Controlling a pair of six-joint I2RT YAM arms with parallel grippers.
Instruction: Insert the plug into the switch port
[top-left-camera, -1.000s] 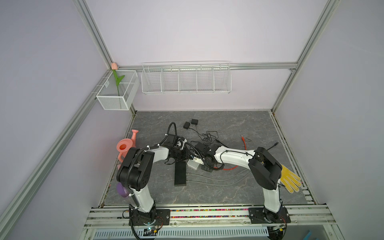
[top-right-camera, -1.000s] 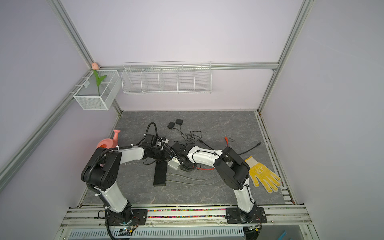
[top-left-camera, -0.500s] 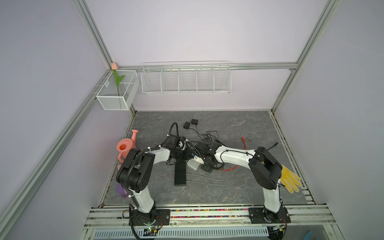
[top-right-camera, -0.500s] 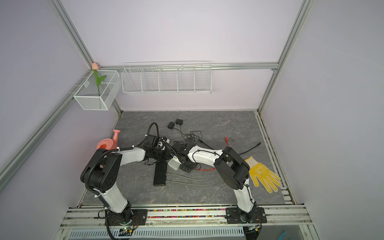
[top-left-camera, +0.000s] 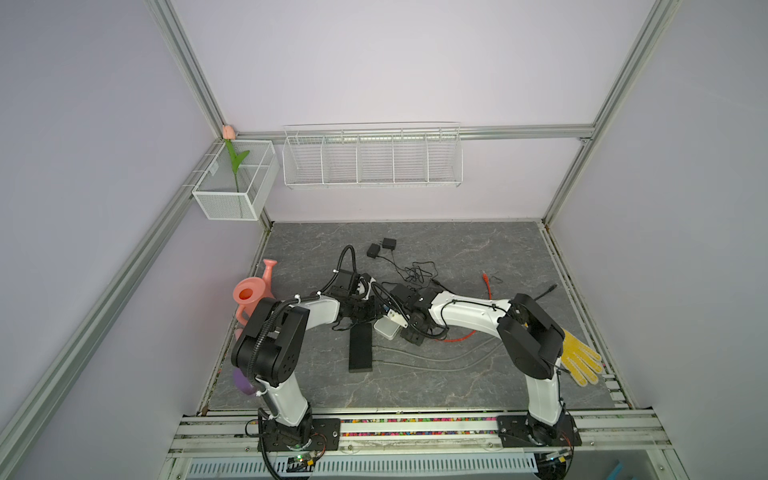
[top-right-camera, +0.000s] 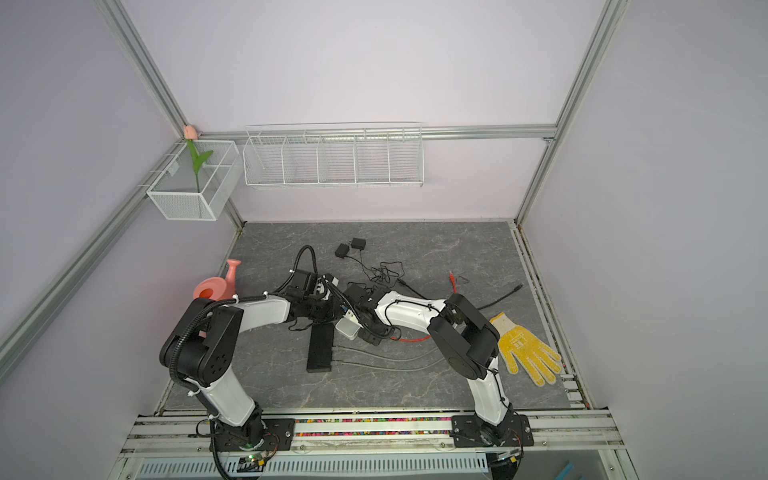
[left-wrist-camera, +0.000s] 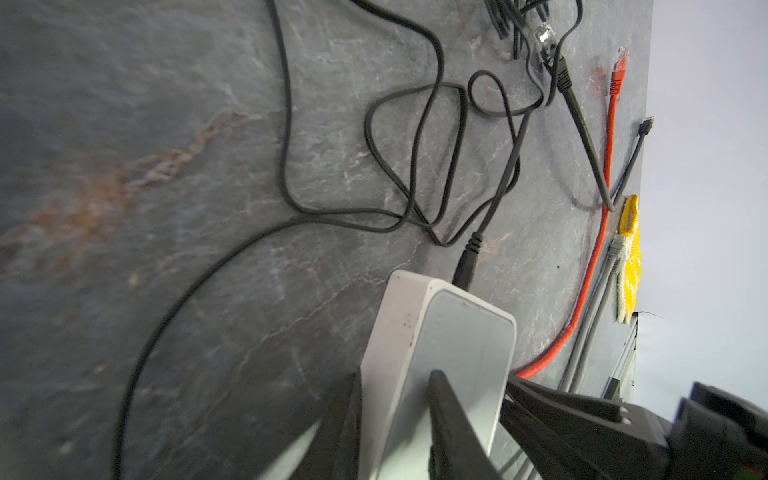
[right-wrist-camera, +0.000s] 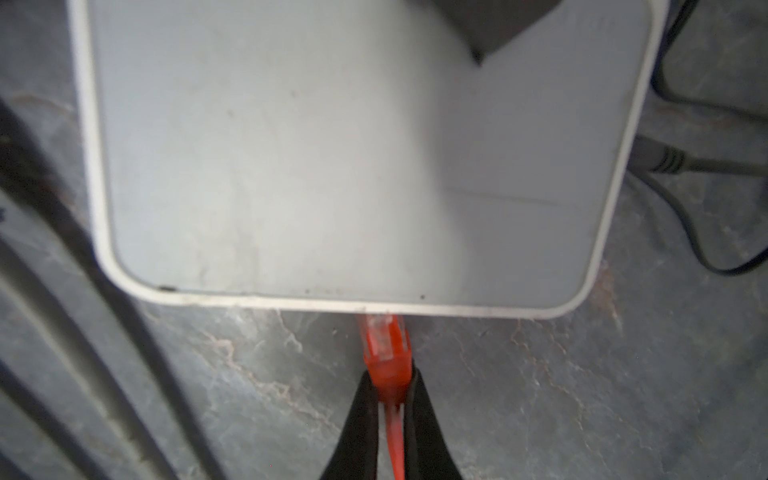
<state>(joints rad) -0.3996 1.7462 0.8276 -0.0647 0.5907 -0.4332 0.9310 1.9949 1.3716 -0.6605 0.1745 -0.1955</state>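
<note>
1. Very little has moved in the last second. In both top views the left arm (top-left-camera: 316, 311) and the right arm (top-left-camera: 469, 313) are folded toward each other over the middle of the grey surface (top-left-camera: 457, 386), much where they were. The right wrist may have crept a touch nearer the white switch (top-left-camera: 386, 330), but I would not swear to it.
2. The left jaws are grasping the switch by one edge, with one finger on its side wall and the other on its broad face, steadying it.
3. The right jaws are clenched on the orange plug (right-wrist-camera: 384, 349), just behind its clear tip. The orange cable (top-left-camera: 457, 337) trails back between them.
4. In the right wrist view, the plug's tip meets the near edge of the switch and looks lined up with it. The port is hidden under the rim, so I cannot tell whether the tip has entered.
5. With so little travel, I judge the lining-up done and the push either barely begun or catching on the port's lip. The insertion is not yet confirmed.
6. What it needs next is a straight, firm push while the left grasp stops the switch sliding. The switch could skid or tip, or the plug could twist in its pinch.
7. A black power lead (left-wrist-camera: 467, 262) already sits in another side of the switch, clear of the plug's path.
</note>
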